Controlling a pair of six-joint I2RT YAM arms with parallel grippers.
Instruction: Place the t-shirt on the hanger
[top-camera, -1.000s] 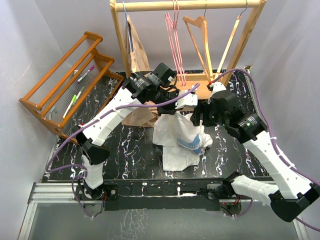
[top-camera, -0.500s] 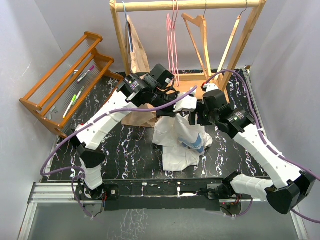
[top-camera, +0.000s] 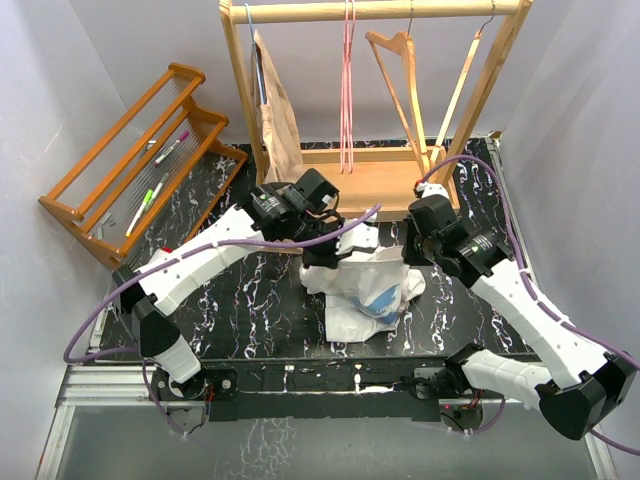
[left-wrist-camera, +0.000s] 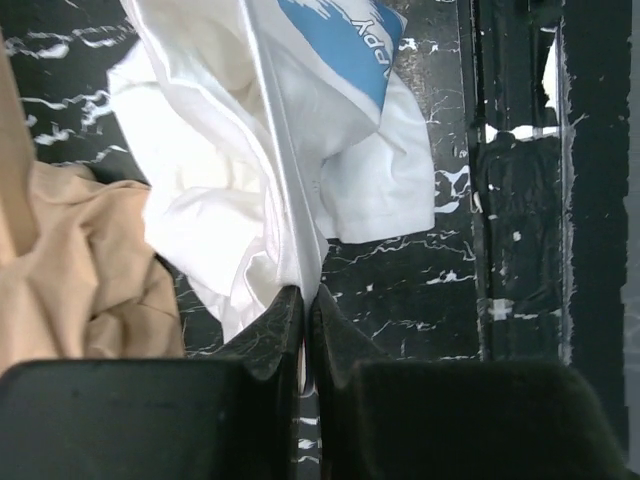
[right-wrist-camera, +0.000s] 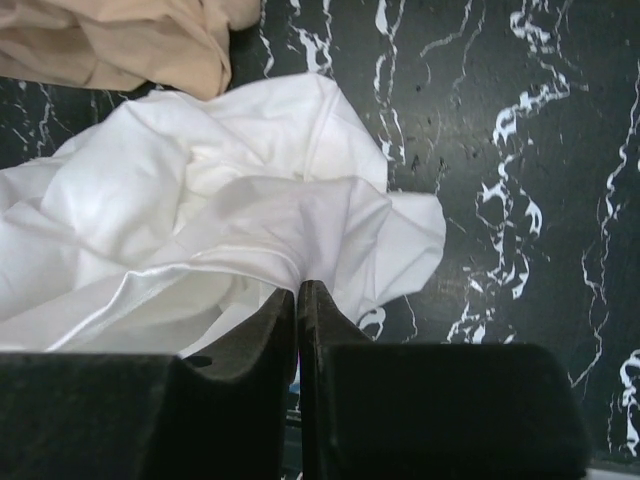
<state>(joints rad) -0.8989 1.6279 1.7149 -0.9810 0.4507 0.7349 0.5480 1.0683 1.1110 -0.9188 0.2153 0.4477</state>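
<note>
Pinching the t-shirt with your left gripper and right gripper, both closed tight on white fabric, you held it bunched well below the pink hanger; you likely needed the collar spread wide before raising it there.

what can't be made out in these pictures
- Left gripper and right gripper: fingertips hidden under their own wrists in the top external view.
- White cotton t-shirt: which part each gripper pinches, lost in crumpled folds, both wrist views.
- Blue print: cut off by the top edge in the left wrist view, folded over in the top view.
- Thin pink wire hanger: edge-on in the top view, outline unreadable.
</note>
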